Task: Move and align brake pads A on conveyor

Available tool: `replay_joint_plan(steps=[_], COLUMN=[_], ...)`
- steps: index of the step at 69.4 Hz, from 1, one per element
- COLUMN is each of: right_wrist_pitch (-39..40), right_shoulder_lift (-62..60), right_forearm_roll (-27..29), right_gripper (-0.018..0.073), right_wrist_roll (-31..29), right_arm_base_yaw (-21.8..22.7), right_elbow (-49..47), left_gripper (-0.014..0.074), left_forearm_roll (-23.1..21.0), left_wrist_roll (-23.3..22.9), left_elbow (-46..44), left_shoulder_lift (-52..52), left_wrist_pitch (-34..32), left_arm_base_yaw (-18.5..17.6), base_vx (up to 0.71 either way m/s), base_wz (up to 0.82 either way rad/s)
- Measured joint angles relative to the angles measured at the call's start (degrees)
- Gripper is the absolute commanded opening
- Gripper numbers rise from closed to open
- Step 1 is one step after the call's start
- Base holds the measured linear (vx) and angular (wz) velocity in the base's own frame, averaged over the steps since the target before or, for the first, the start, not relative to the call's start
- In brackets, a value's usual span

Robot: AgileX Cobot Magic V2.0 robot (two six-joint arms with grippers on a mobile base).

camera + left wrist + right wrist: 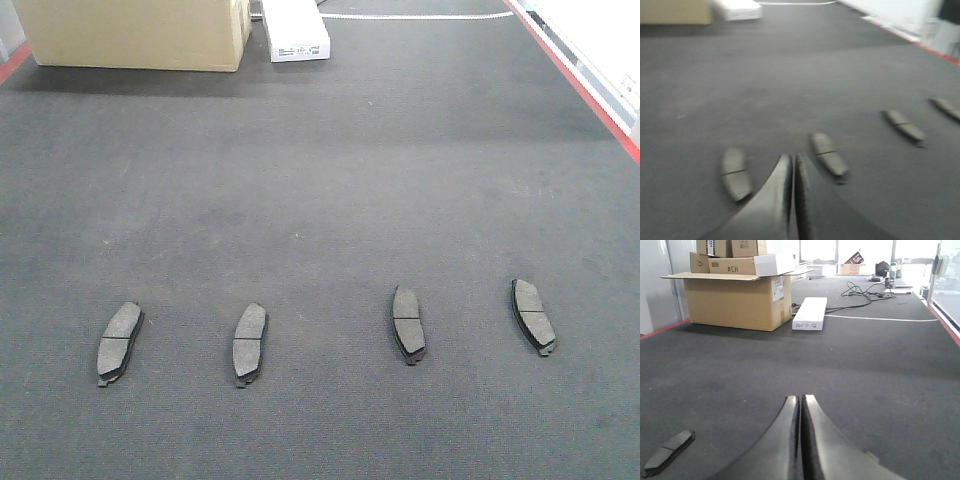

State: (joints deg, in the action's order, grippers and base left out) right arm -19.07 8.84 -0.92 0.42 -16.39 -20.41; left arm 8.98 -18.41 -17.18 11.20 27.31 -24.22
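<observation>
Lying apart, brake pads A (250, 343) (conveyor (320, 180))

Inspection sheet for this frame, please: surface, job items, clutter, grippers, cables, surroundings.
Surface: conveyor, dark felt-like belt with red edge strips, no debris seen.
Job's things: four brake pads A in a rough row, friction face up, lying apart: far left pad, second pad, third pad, far right pad. The left two lean one way, the right two the other, so they are not yet aligned.
Clutter: cardboard box and white carton at the far end of the belt.
Grippers: left gripper shut, empty, above the belt near the left pads; right gripper shut, empty.
Cables: black cables lie on the belt beyond the white carton.
Surroundings: stacked boxes and bright windows beyond.
</observation>
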Motion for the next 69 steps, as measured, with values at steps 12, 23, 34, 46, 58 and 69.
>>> replay_joint_plan(steps=[12,23,34,46,58,69], right_wrist_pitch=[0.0,0.0,0.0,0.0,0.0,0.0], right_shoulder_lift=[0.0,0.0,0.0,0.0,0.0,0.0], right_forearm_roll=[0.0,0.0,0.0,0.0,0.0,0.0], right_gripper=[-0.001,-0.001,-0.001,-0.001,-0.001,-0.001], right_wrist_roll=[0.0,0.1,0.1,0.1,0.1,0.1], right_arm_base_yaw=[0.0,0.0,0.0,0.0,0.0,0.0], right_elbow=[0.0,0.0,0.0,0.0,0.0,0.0], left_gripper=[-0.0006,-0.0006,-0.0006,-0.0006,-0.0006,-0.0006], left_forearm_roll=[-1.2,-4.2,-4.5,-5.5,-7.3,-7.4], left_wrist_roll=[4.1,10.2,12.3,12.9,13.1,13.2], left_elbow=[6.1,10.6,13.2,18.0,18.7,18.7], left_shoulder_lift=[0.0,0.0,-1.3,-9.9,-11.9,-11.9], left_wrist_pitch=[-9.2,-15.7,-16.9,-18.9,-20.5,-20.5], left_arm_base_yaw=[10.8,18.9,24.8,28.0,27.6,25.3], base_vx=[0.0,0.0,0.0,0.0,0.0,0.0], base_wz=[0.0,0.0,0.0,0.0,0.0,0.0])
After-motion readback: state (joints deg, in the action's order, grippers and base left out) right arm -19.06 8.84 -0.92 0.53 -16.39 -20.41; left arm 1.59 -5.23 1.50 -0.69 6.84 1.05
